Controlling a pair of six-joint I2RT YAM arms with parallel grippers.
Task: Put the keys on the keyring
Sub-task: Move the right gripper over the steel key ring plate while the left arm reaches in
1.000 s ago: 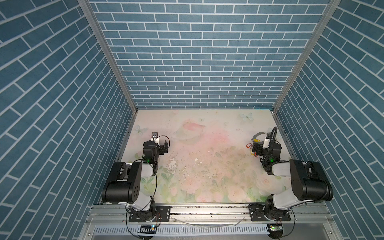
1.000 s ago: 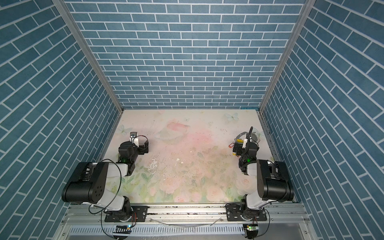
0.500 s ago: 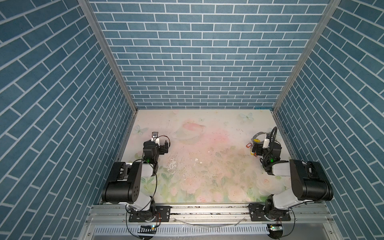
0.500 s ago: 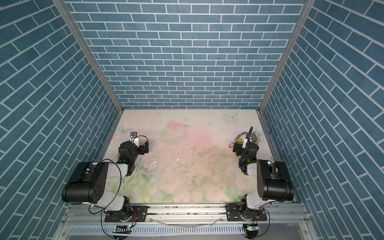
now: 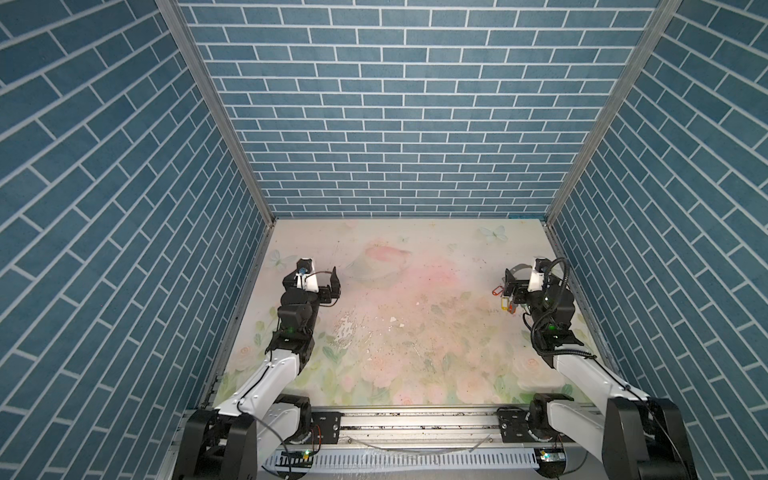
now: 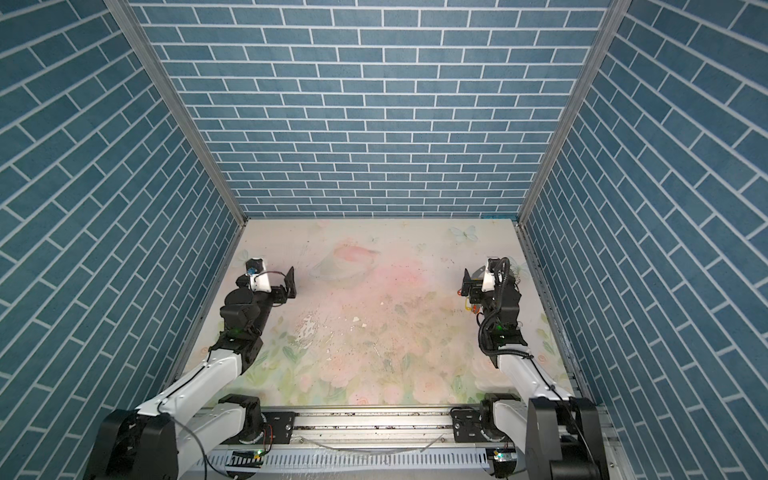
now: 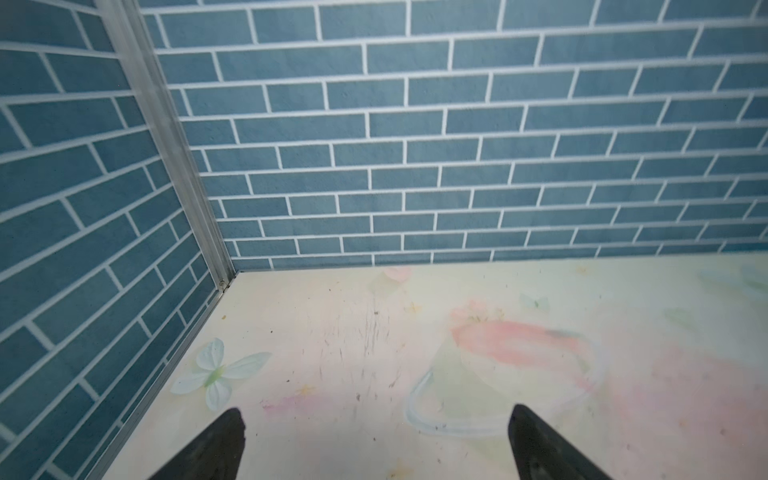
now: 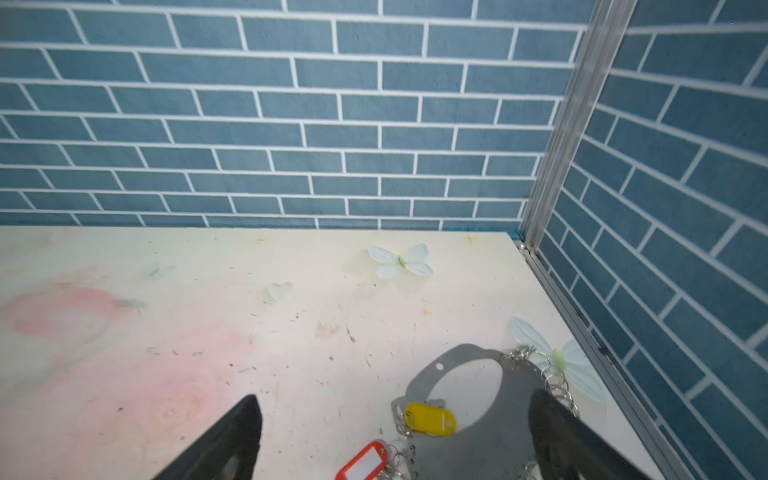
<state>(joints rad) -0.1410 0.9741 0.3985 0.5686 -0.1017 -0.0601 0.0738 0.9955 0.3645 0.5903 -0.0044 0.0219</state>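
Your right gripper (image 8: pixel 392 405) stands wide open, gripping nothing; the left gripper (image 7: pixel 375 411) is the same, over bare table (image 7: pixel 332 353). The keyring (image 8: pixel 469 353) lies flat just under the right fingers, with the yellow key tag (image 8: pixel 430 419) and red key tag (image 8: pixel 365 461) touching its small rings. Judged stage: approach. Next you must descend and pinch the keyring cleanly. The red tag's label is blank — no writing is legible.

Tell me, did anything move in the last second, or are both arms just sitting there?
Both arms moved. Both grippers have risen and are still moving, jaws wide apart: the left gripper over bare table, the right gripper over the keyring and the tagged keys, which lie in the same spot, not gripped.
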